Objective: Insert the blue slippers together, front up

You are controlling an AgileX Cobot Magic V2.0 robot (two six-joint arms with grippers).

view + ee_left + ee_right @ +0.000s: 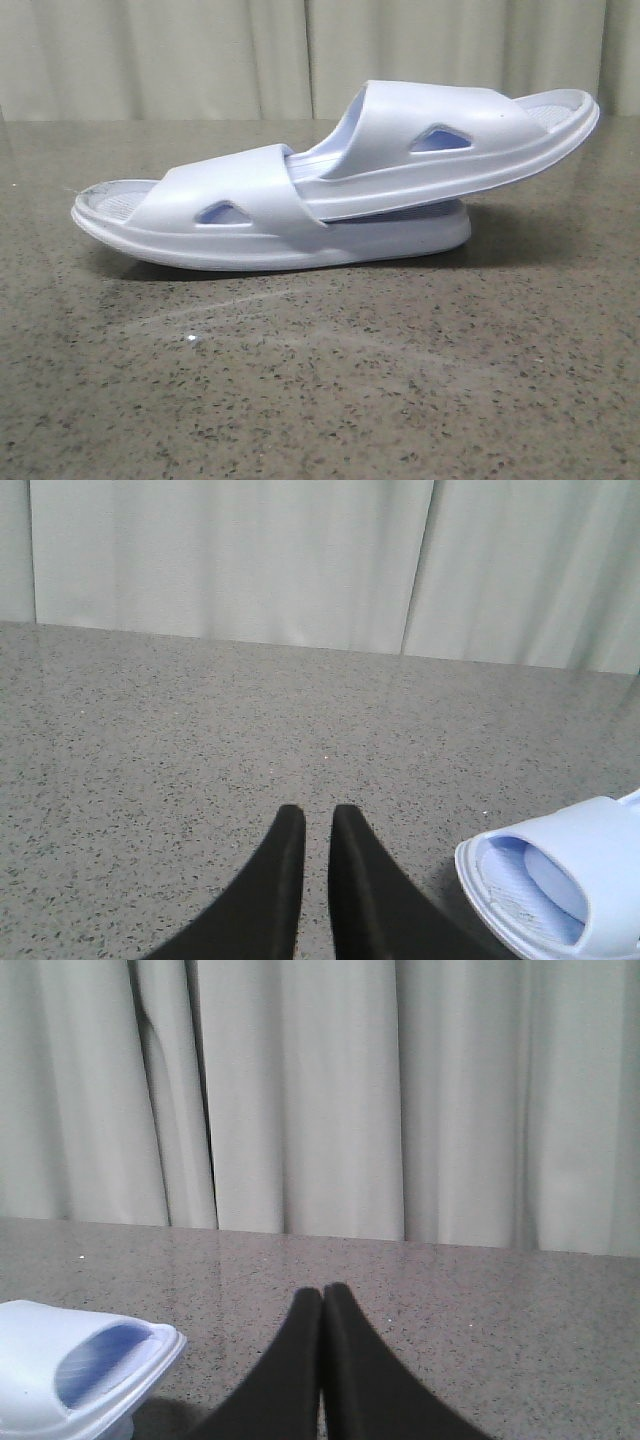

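No text, label or number is readable anywhere.

Speckled stone table and pale curtain

A grey-brown table (330, 380) with fine dark and light flecks fills the lower part of the front view; its polished surface carries a faint sheen and a soft shadow near the middle. Behind it, along the table's far edge, hangs a pale, off-white curtain (250, 55) in vertical folds. Both wrist views show the same flecked tabletop (180, 720) (480, 1290) running back to that curtain (230, 560) (300, 1090), whose pleats cast darker vertical creases.
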